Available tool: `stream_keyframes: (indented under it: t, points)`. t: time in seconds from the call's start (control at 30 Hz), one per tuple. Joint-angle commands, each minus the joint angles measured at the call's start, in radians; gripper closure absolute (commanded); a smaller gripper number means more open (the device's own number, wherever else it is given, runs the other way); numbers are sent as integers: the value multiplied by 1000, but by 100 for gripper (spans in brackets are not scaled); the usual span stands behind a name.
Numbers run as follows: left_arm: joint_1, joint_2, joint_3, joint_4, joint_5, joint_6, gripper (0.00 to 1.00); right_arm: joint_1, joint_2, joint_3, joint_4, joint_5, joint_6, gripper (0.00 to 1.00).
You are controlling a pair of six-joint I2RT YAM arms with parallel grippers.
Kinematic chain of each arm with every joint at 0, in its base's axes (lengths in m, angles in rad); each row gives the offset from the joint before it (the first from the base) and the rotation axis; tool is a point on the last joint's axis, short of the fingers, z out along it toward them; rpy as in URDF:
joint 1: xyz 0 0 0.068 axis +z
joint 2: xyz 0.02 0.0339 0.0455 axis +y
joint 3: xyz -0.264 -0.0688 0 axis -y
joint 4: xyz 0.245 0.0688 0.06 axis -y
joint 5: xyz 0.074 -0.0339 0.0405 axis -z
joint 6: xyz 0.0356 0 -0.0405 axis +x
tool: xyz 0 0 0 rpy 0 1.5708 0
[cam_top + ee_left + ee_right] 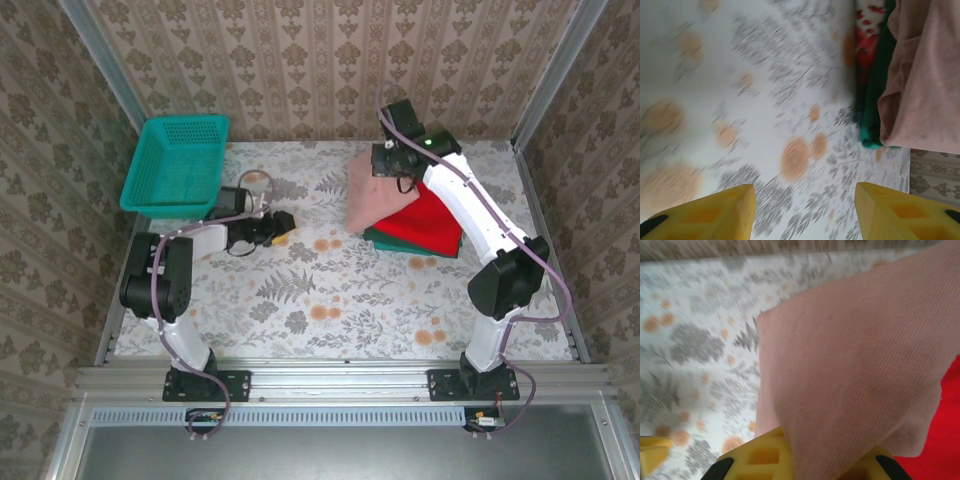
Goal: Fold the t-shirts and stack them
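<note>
My right gripper (392,168) is shut on a dusty-pink t-shirt (372,196) and holds it lifted over the left part of the folded stack. In the right wrist view the pink cloth (855,355) drapes out from between the closed yellow fingers (760,460). Beneath it a folded red t-shirt (432,222) lies on a dark green one (398,246). My left gripper (278,226) hovers low over the table left of the stack, jaws open and empty (805,212). Its camera sees the pink t-shirt (925,85), the green edge (871,105) and a bit of red (866,42).
A teal mesh basket (180,165) stands at the back left, behind the left arm. The floral tablecloth (330,290) covers the table. Metal frame posts and wallpapered walls close in the back and both sides.
</note>
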Motion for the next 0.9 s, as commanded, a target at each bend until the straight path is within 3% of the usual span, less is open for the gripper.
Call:
stream_keyframes:
  t: [0.0,0.1,0.4,0.67,0.87]
  points:
    - [-39,41,109,42,19,-37,44,-23,-11,107,6,-2,23,100]
    - [-65,79,180,-4,19,-17,44,-60,-35,50,11,6,26,100]
    - [-77,148,178,14,28,-19,43,-276,-211,-533,281,-208,78,100]
    - [-114,185,292,-61,-4,27,41,-377,-223,-655,306,-284,9,100]
    - [-212,270,544,-148,-99,143,37,-412,-211,-670,315,-310,-24,100]
